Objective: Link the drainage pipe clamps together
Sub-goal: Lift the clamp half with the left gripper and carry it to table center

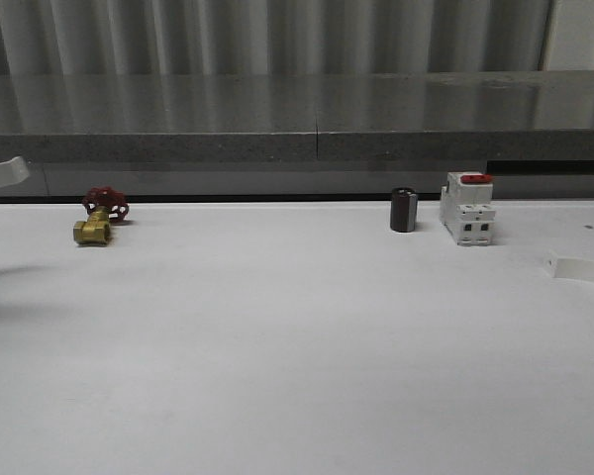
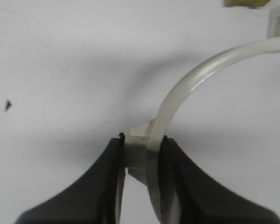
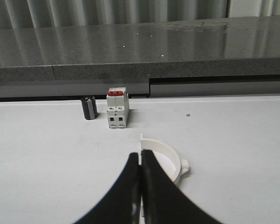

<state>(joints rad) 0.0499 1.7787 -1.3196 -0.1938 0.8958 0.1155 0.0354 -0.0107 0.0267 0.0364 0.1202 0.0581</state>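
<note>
One white drainage pipe clamp [image 2: 191,84] is a curved half-ring held in my left gripper [image 2: 142,149], which is shut on its outer tab and band. The ring arcs away from the black fingers [image 2: 107,177] above the white table. A piece of this clamp [image 1: 5,173] shows at the left edge of the front view. The other clamp [image 3: 170,156] is a half-ring with a small side tab, and my right gripper [image 3: 141,156] is shut on the thin wall at one end. Its band [image 1: 579,267] shows at the right edge of the front view.
On the white table [image 1: 297,336], a brass valve with a red handle [image 1: 97,220] sits at the back left. A black cylinder [image 1: 403,210] and a white breaker with a red top [image 1: 467,208] stand at the back right. A grey ledge [image 1: 297,129] runs behind the table.
</note>
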